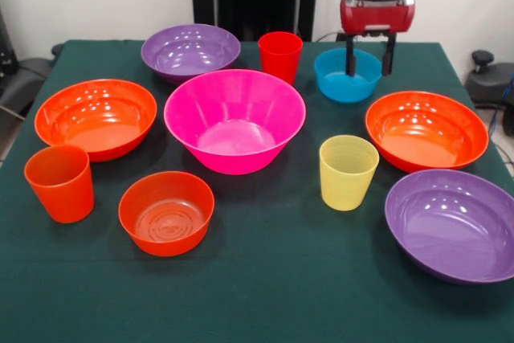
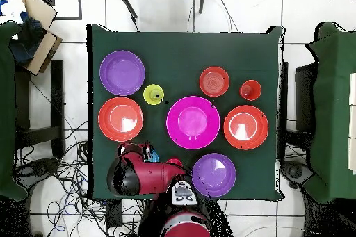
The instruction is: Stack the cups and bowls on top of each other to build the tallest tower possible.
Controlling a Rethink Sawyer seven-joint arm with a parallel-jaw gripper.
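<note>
Bowls (image 1: pixel 234 118) and cups (image 1: pixel 348 171) all apart on the green table (image 1: pixel 273 279), open empty tool (image 1: pixel 370 70) over the small blue bowl (image 1: pixel 347 75).

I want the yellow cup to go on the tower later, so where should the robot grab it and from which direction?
A hedged suggestion: take the yellow cup by its rim, coming straight down from above. It stands upright with its mouth open upward, so one finger could go inside and one outside the wall. Its ribbed sides taper, which makes a side grip likelier to slip. The pink bowl and an orange bowl stand close beside it, so above is clearest.
</note>
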